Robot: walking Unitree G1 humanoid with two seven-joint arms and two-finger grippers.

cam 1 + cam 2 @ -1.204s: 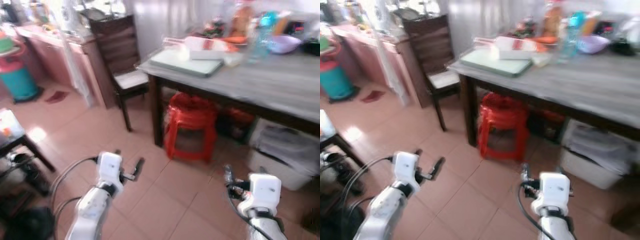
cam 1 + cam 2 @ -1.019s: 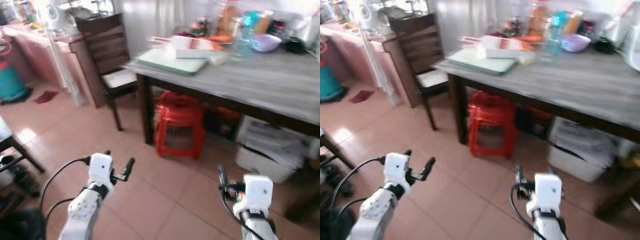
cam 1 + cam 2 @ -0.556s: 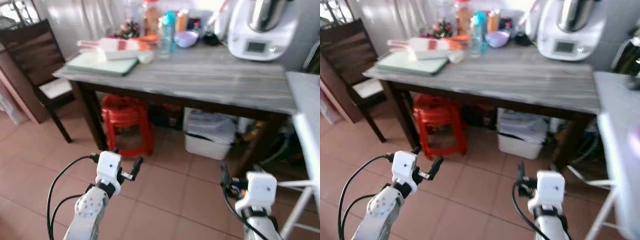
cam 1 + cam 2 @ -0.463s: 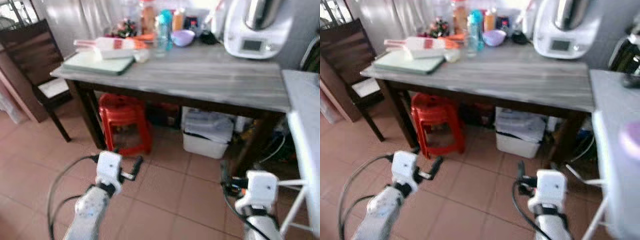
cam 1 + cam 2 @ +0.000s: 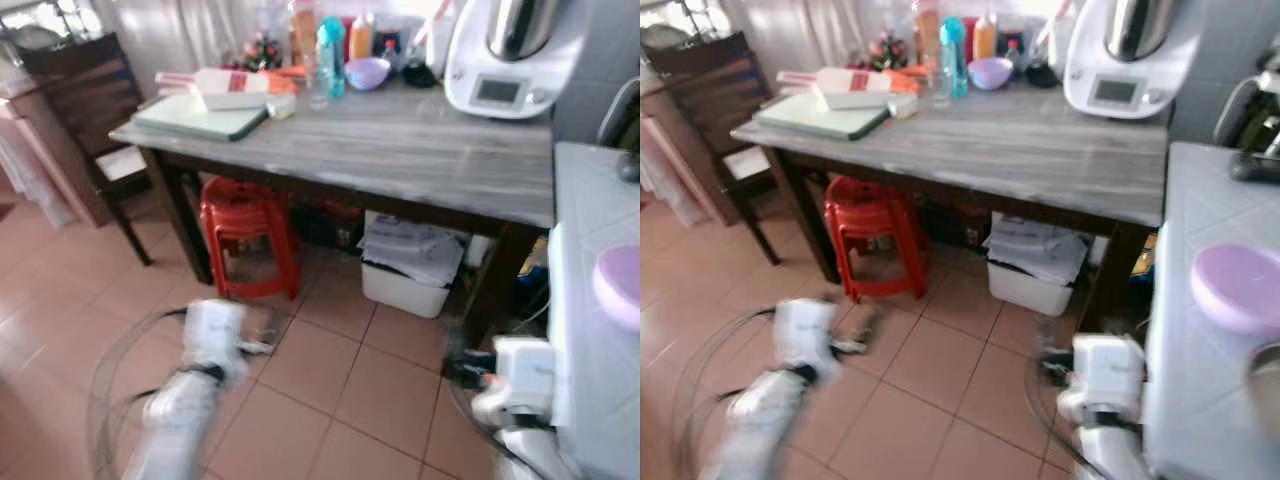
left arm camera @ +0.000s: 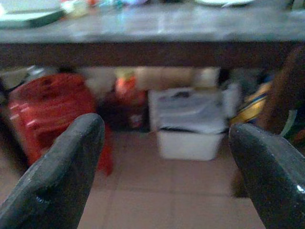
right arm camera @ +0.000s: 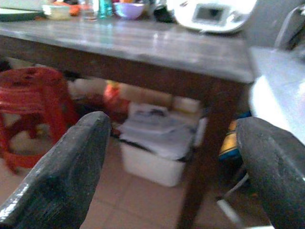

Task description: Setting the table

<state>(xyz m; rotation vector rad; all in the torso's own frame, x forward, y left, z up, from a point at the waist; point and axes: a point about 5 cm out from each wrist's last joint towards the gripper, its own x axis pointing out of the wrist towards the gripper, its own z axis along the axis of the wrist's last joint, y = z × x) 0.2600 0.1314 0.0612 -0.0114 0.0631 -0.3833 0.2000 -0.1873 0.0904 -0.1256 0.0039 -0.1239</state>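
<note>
Left gripper and right gripper wide apart, empty; left arm motion-blurred before table.

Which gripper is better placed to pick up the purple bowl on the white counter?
Right. The purple bowl lies on the white counter at the robot's right, close beside the right gripper. The left gripper hangs open over the floor, far across.
</note>
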